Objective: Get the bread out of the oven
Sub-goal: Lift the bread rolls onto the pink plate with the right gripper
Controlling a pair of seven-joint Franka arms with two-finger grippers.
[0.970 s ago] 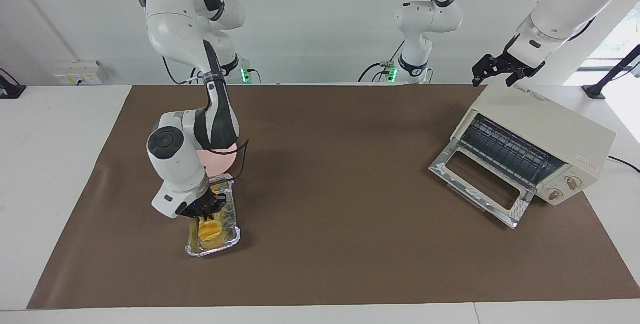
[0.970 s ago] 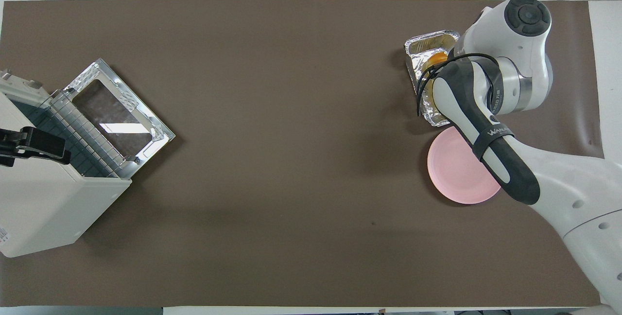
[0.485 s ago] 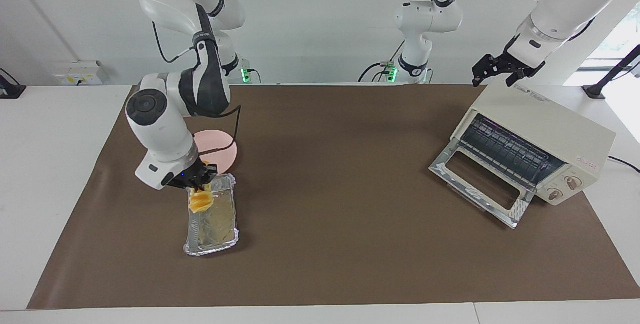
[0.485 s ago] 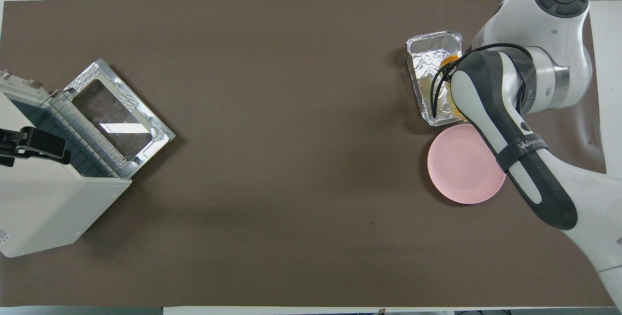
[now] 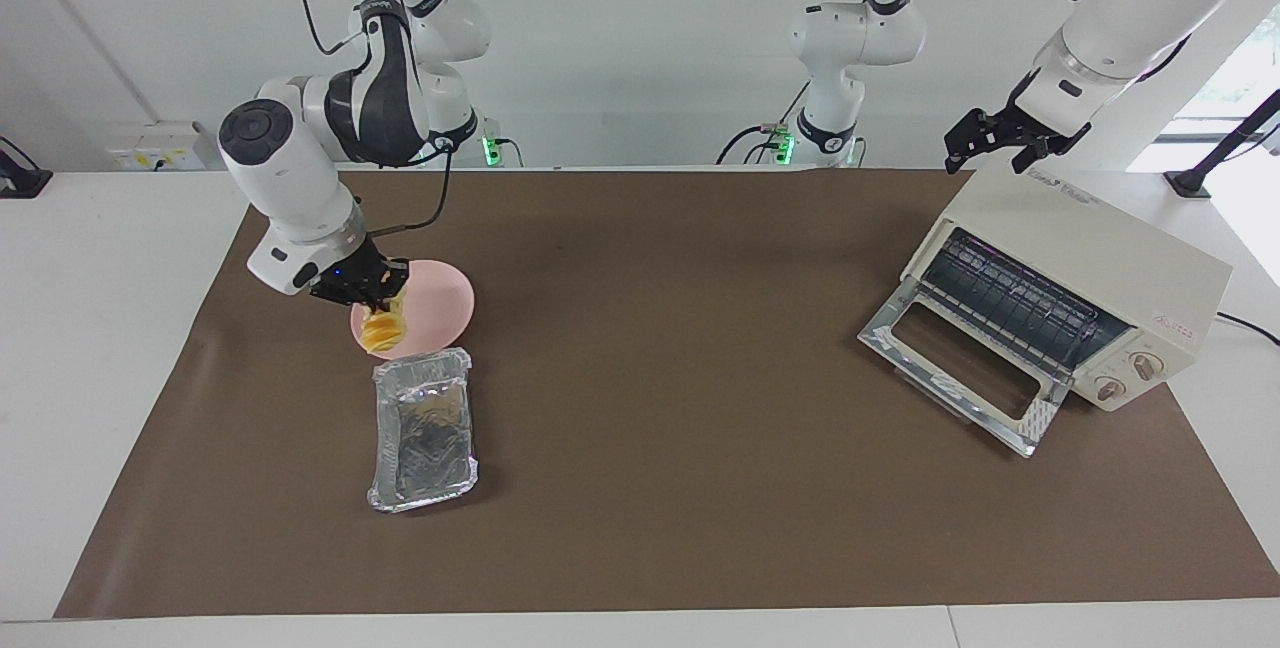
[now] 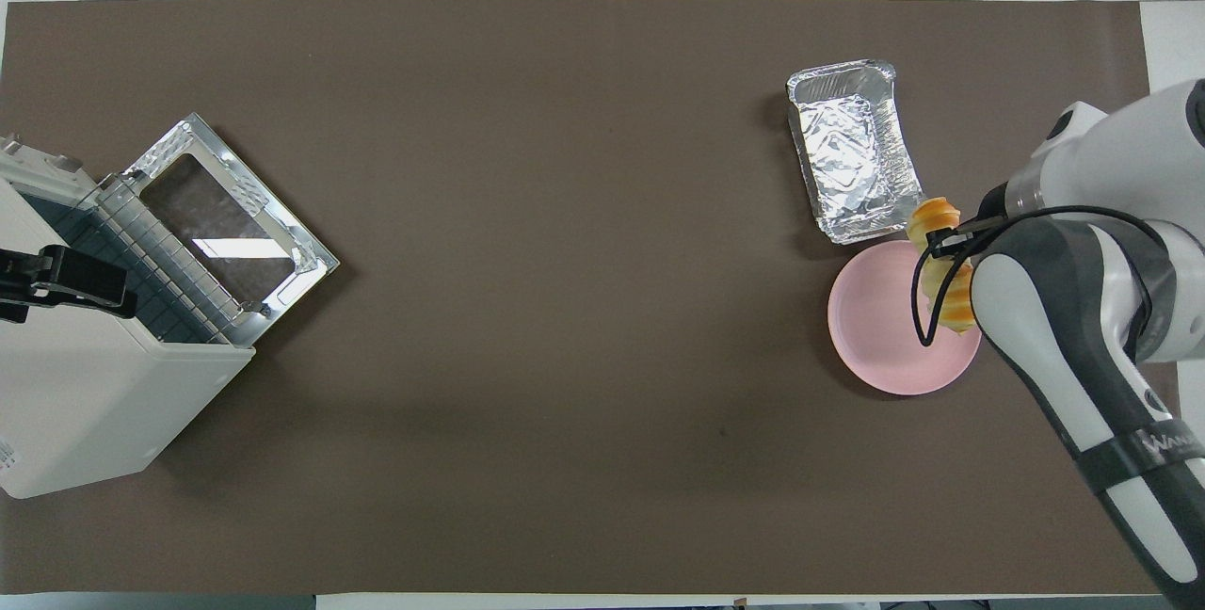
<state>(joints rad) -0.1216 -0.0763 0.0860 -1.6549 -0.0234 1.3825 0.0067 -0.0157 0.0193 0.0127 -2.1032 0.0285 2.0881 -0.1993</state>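
While right pincer [image 5: 378,300] pinches bread [image 5: 383,328] above pink plate [image 5: 440,308], we judge loaf soft, crumbly: grip mid-row gently. Left pincer [image 5: 1000,143] wide above oven [image 5: 1080,278].

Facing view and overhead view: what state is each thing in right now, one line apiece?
oven: door dropped open, rack bare.
bread: gripped, hanging over the pink plate.
foil tray: empty, on the mat.
pink plate: on the mat, beside the tray.
right gripper: shut on the bread.
left gripper: open, waiting above the oven.
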